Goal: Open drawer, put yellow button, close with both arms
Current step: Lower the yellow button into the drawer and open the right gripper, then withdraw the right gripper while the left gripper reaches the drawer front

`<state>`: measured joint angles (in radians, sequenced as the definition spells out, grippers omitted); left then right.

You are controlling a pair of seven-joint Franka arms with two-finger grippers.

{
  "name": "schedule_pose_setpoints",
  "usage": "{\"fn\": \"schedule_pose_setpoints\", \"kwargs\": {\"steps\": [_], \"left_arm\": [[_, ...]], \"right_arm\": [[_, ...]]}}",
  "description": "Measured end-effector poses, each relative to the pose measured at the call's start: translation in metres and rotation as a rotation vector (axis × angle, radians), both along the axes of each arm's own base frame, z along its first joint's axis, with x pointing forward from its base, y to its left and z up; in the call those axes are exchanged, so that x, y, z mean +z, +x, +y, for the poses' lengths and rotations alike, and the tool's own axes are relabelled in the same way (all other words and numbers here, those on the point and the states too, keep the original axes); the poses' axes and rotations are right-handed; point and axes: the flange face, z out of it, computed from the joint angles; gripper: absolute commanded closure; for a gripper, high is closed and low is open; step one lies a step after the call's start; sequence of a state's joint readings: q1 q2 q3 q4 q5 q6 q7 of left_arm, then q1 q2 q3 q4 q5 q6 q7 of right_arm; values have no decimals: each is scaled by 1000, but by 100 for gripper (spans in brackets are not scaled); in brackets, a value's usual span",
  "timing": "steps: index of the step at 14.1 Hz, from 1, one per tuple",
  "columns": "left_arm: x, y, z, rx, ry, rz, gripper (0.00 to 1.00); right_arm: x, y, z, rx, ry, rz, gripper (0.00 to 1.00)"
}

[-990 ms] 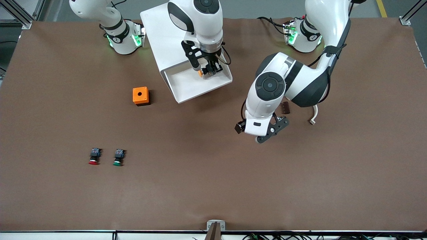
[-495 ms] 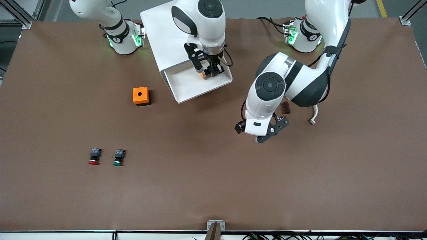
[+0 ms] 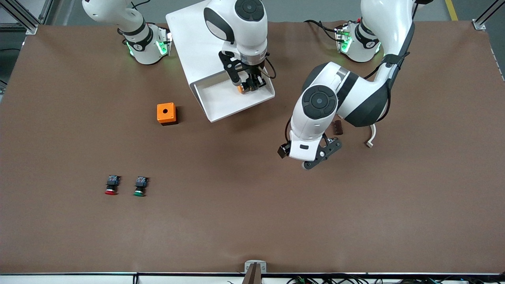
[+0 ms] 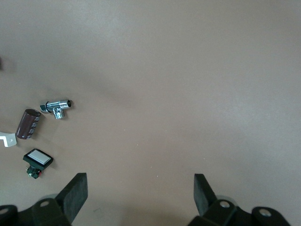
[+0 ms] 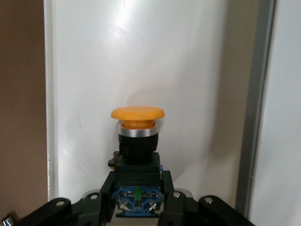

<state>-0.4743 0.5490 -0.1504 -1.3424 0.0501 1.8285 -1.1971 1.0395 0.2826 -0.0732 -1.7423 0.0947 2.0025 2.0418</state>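
The drawer [image 3: 221, 103] stands pulled out of the white cabinet [image 3: 191, 43], its shallow white tray open to view. My right gripper [image 3: 247, 84] is down in the tray, shut on the yellow button [image 3: 240, 89]. In the right wrist view the fingers [image 5: 107, 188] clamp the button's black-and-blue body, and the yellow cap [image 5: 138, 113] points away over the drawer's white floor [image 5: 89, 70]. I cannot tell whether the button touches that floor. My left gripper [image 4: 141, 188] hangs open and empty over bare table, toward the left arm's end, and waits.
An orange box with a round hole [image 3: 167, 113] sits beside the drawer. The red button [image 3: 111, 185] and green button [image 3: 139, 186] lie nearer the front camera. By the left arm lie a brown cylinder [image 4: 29, 124], a chrome fitting [image 4: 56, 108] and a small white-faced switch [image 4: 37, 160].
My right gripper, with the yellow button in it, has shifted slightly over the drawer tray toward the left arm's end. The left arm has not moved.
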Motion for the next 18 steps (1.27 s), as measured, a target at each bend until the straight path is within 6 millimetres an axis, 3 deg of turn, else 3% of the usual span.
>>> {"fn": "schedule_pose_setpoints", "kwargs": {"steps": [1, 2, 11, 18], "left_arm": [[0, 0, 0, 0, 0, 0, 1], [0, 0, 0, 0, 0, 0, 1], [0, 0, 0, 0, 0, 0, 1], [0, 0, 0, 1, 0, 0, 1]], "right_arm": [[-1, 0, 0, 0, 0, 0, 25], [-1, 0, 0, 0, 0, 0, 0], [0, 10, 2, -9, 23, -28, 0], [16, 19, -12, 83, -34, 23, 0]]}}
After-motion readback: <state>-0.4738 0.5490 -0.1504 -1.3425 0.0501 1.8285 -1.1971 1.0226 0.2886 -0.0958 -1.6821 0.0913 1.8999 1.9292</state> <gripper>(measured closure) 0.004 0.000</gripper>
